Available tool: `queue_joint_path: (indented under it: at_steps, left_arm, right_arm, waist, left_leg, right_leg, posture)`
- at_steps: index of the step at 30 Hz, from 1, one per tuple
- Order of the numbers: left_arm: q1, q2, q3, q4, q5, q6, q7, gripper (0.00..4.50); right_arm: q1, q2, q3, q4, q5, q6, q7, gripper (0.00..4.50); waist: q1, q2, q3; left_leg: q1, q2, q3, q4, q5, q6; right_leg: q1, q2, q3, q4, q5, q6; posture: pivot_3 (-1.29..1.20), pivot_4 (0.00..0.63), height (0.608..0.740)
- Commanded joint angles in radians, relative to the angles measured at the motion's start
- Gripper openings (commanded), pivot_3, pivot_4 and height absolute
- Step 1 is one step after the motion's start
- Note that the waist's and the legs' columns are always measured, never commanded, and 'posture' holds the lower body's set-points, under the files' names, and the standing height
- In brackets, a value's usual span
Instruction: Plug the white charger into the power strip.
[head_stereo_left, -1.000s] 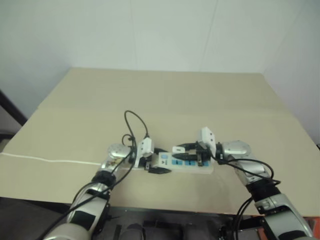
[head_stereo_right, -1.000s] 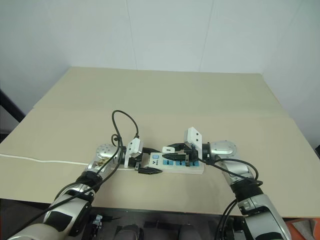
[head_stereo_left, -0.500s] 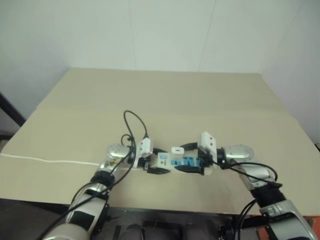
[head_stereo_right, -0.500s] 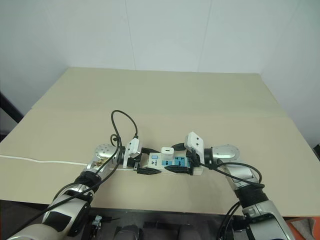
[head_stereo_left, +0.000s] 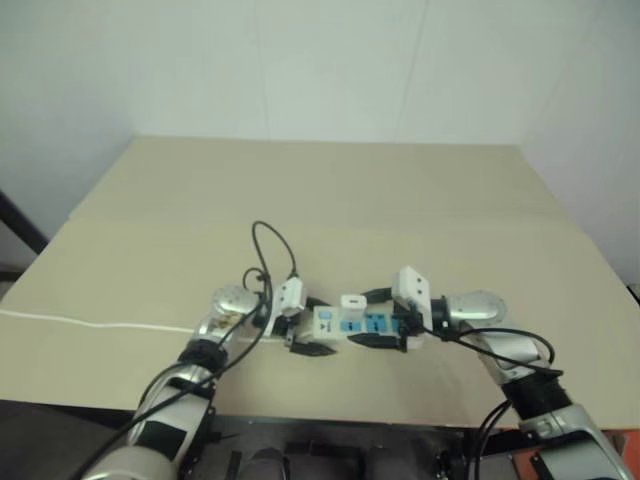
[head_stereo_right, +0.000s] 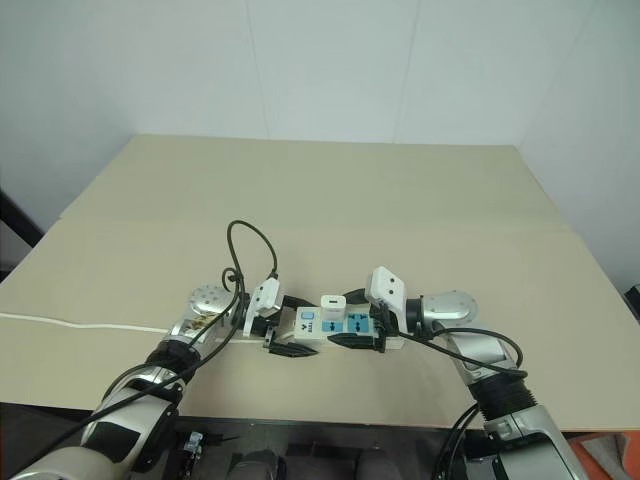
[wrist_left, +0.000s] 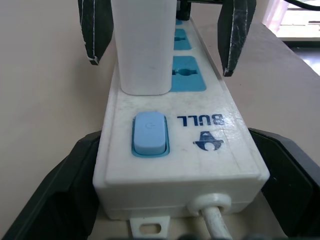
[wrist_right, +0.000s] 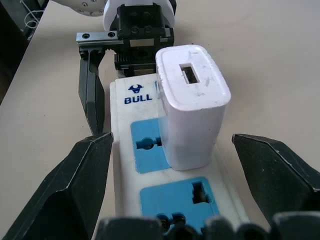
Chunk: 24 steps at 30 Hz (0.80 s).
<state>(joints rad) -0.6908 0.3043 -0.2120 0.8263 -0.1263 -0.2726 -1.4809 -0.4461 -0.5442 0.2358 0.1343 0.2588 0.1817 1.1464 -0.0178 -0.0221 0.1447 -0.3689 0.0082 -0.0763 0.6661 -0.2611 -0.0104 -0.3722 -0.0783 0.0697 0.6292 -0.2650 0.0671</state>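
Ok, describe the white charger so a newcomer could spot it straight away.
On the tan table, find the power strip lying between the two open grippers. The white charger is the small block standing upright in the socket nearest the strip's blue switch, with a rectangular port on top.

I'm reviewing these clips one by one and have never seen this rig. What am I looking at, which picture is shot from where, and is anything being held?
It is a two-armed humanoid robot at a tan table. The two wide pictures come from a stereo camera on its head, looking down over the arms. The two close-ups come from cameras on each wrist, looking along that gripper's black fingers. On the table lies a power strip with a charger standing plugged into it. The left gripper and right gripper sit at opposite ends of the strip, both open, fingers either side of it. Nothing is held.
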Motion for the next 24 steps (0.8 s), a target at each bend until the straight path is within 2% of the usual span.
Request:
queue_joint_path:
  at_steps: [1,7,10,15,20,24]
  left_arm:
    - [0.012,0.038,0.038,-0.095,-0.053,0.058,-0.029,4.49]
    - [0.038,0.127,0.055,-0.255,-0.111,0.167,-0.099,4.49]
    - [0.051,0.168,0.078,-0.352,-0.153,0.225,-0.111,4.49]
    - [0.075,0.254,0.115,-0.489,-0.211,0.306,-0.12,4.49]
    - [0.09,0.372,0.16,-0.57,-0.251,0.386,-0.132,4.49]
    - [0.087,0.452,0.187,-0.62,-0.27,0.456,-0.12,4.49]
  right_arm:
    - [0.024,-0.028,-0.044,-0.062,0.027,0.058,-0.006,4.5]
    - [0.07,-0.121,-0.154,-0.248,0.09,0.132,-0.015,4.5]
    - [0.11,-0.189,-0.259,-0.362,0.167,0.19,-0.016,4.5]
    - [0.204,-0.309,-0.461,-0.469,0.294,0.276,-0.004,4.5]
    - [0.364,-0.404,-0.643,-0.501,0.323,0.276,0.038,4.5]
    - [0.481,-0.439,-0.775,-0.507,0.331,0.268,0.069,4.5]
  waist:
    - [0.0,0.001,0.002]
    - [0.003,0.005,0.006]
    - [0.004,0.009,0.013]
    - [0.004,0.009,0.016]
    - [0.003,0.009,0.017]
    - [0.002,0.009,0.018]
  left_leg:
    - [0.0,0.0,0.0,0.0,0.0,0.0]
    - [-0.018,0.0,-0.001,0.001,0.001,-0.001]
    - [-0.019,0.0,-0.001,0.001,0.001,-0.001]
    - [-0.02,0.0,-0.001,0.0,0.001,-0.001]
    - [-0.019,0.001,0.0,0.0,0.001,-0.001]
    - [-0.019,0.001,0.0,0.0,0.001,-0.001]
  right_leg:
    - [-0.001,0.0,0.0,0.0,0.0,0.0]
    - [-0.019,0.0,0.0,0.003,0.0,-0.001]
    - [-0.019,0.0,0.0,0.002,0.0,-0.001]
    - [-0.02,0.0,0.0,0.001,0.0,-0.001]
    - [-0.019,0.0,0.0,0.001,0.0,-0.001]
    - [-0.019,0.0,0.0,0.001,0.0,-0.001]
  posture:
    - [0.0,0.15,0.74]
    - [0.0,0.15,0.74]
    - [0.0,0.15,0.74]
    - [0.0,0.15,0.74]
    - [0.0,0.15,0.74]
    - [0.0,0.15,0.74]
